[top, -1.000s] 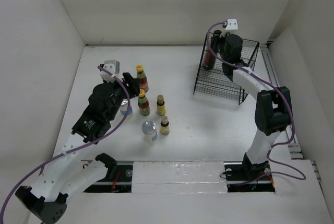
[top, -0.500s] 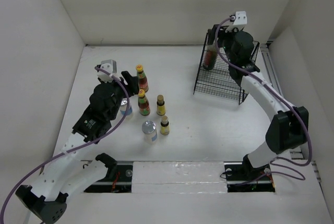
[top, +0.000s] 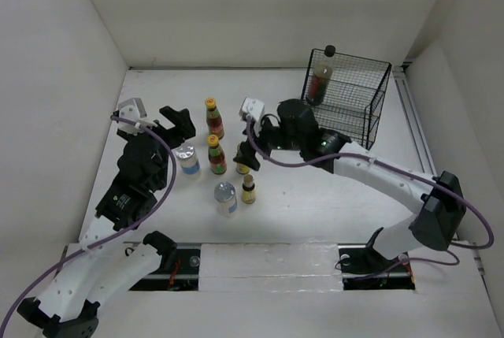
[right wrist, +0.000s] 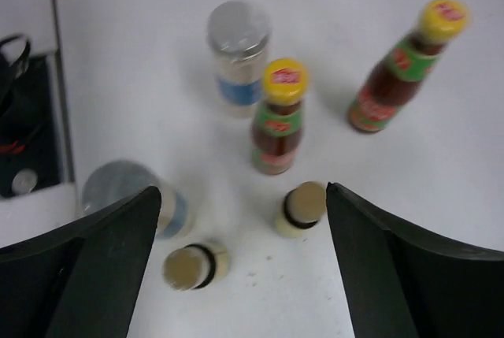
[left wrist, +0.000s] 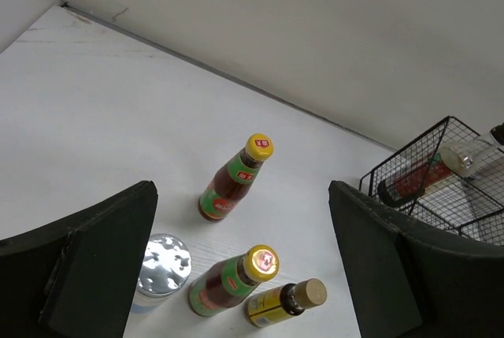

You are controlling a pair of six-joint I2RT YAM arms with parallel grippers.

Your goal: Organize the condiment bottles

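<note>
Since a second ago the right arm [top: 370, 169] has swung off the basket [top: 370, 109], upper right, leaving the dark bottle [top: 320, 79] upright in its far-left corner. Judged from this, one of seven is stowed. Six wait on the counter [top: 315, 212] mid-frame: two red bottles [top: 213, 117], two tan-capped bottles [top: 249, 188], two jars [top: 226, 198]. The right arm now stretches left, wrist tipped down over the cluster, right jaws wide and empty, the tan-capped pair between them in the wrist view. The left arm [top: 138, 176] has pulled back left, left jaws wide, empty, facing the red bottles.
</note>
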